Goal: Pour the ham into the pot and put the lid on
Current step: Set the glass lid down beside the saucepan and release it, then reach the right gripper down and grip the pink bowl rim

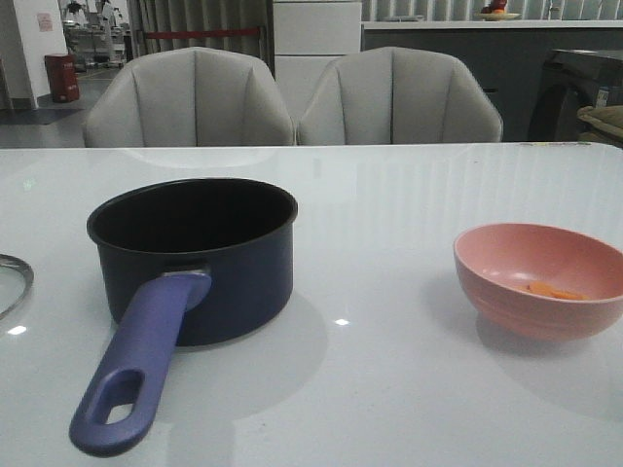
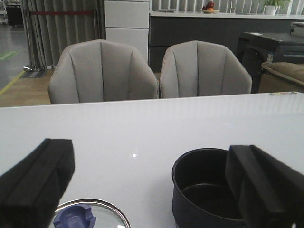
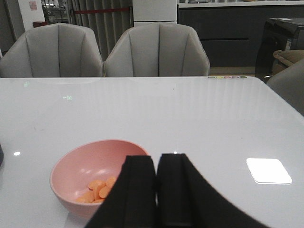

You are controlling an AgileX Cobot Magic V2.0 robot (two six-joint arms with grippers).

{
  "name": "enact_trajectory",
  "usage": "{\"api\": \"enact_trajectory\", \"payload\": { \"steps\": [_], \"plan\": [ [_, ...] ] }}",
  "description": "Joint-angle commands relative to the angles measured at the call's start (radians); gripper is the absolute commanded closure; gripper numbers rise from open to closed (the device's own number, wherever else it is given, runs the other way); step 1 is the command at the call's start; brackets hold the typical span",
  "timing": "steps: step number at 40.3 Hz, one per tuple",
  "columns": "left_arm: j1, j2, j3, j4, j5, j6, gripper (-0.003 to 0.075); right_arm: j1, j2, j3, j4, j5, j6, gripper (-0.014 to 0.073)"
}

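Two grey padded chairs (image 1: pixel 292 97) stand side by side behind the worktop (image 1: pixel 389 204), which is white, glossy and wide, and it reflects the ceiling lamps as small bright spots. Behind the chairs the room shows a white cabinet (image 1: pixel 316 39), a dark counter (image 1: pixel 448 58) and vertical blinds.

On the left half of the worktop stands the pot (image 1: pixel 195 258), upright, dark navy with a black inside, and its long blue-purple handle points toward the camera. On the right half, well apart from the pot, sits the pink bowl (image 1: pixel 540 282). At the far left edge of the front view only a part of the steel rim of the lid (image 1: pixel 12 282) is visible; the left wrist view shows the lid (image 2: pixel 90 216) lying flat on the worktop with its blue-purple knob, near the pot.

The left tool (image 2: pixel 152 190) has its fingers spread wide. The right tool (image 3: pixel 156 190) has its fingers close together, holding nothing, just in front of the bowl.

The ham (image 3: pixel 97 188), some thin orange pieces, lies at the bottom of the bowl.
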Motion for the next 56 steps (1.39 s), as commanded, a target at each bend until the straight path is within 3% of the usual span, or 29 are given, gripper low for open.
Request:
{"api": "enact_trajectory", "payload": {
  "steps": [1, 8, 14, 27, 43, 47, 52, 56],
  "plan": [
    [-0.007, -0.032, -0.002, -0.001, -0.121, -0.002, 0.0041, -0.003, -0.019, 0.01, -0.01, -0.124, -0.005, 0.0435],
    [-0.007, -0.056, 0.027, -0.001, -0.159, -0.002, 0.0041, -0.003, -0.017, -0.01, 0.039, -0.219, 0.062, 0.0435],
    [-0.007, -0.056, 0.027, -0.003, -0.159, -0.002, 0.0041, -0.003, 0.06, -0.106, 0.05, -0.155, 0.068, 0.0435],
    [-0.021, -0.056, 0.028, -0.01, -0.156, -0.002, 0.0041, -0.003, 0.435, -0.373, 0.048, 0.102, 0.061, 0.0435],
    [-0.021, -0.056, 0.029, -0.01, -0.153, -0.002, 0.0041, -0.003, 0.563, -0.413, 0.049, 0.152, 0.059, 0.0424],
    [-0.021, -0.056, 0.029, -0.01, -0.153, -0.002, 0.0041, -0.003, 0.613, -0.456, 0.049, 0.178, 0.059, 0.0341],
    [-0.021, -0.056, 0.029, -0.01, -0.153, -0.002, 0.0041, -0.003, 0.698, -0.508, 0.049, 0.23, 0.059, 0.0147],
    [-0.021, -0.056, 0.029, -0.01, -0.153, -0.002, 0.0041, -0.003, 0.785, -0.559, 0.049, 0.293, 0.059, 0.008]
  ]
}}
